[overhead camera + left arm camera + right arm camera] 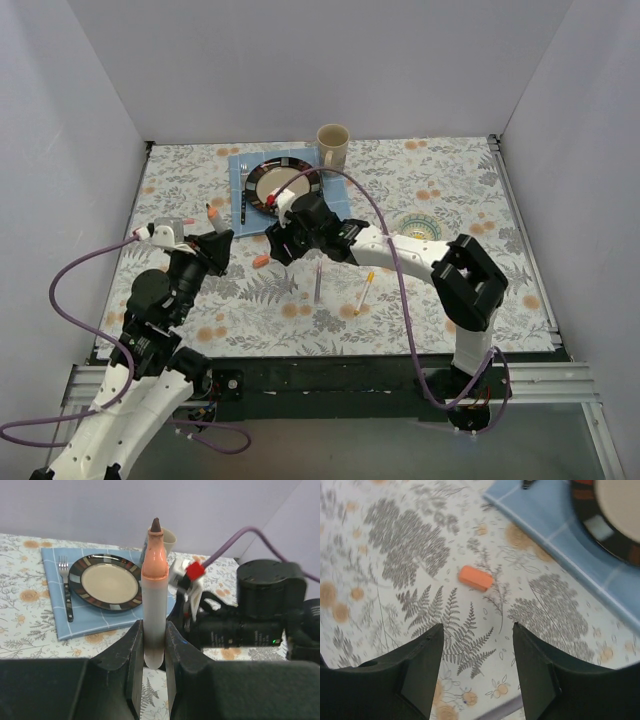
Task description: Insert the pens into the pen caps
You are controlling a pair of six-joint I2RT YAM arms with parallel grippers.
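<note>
- You find no word, number or brand that you can read in any of the three views.
- On the black housing (240,632) of the right arm, in the left wrist view, you see a thin row of small pale marks. They are too blurred to read.
- The barrel of the orange pen (153,595) shows you no legible print.

Left end effector (216,233) seemingly grips orange pen (212,214).

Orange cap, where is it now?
The orange cap lies on the tablecloth just ahead of the open right gripper; top view: left of centre, near the blue placemat.
</note>
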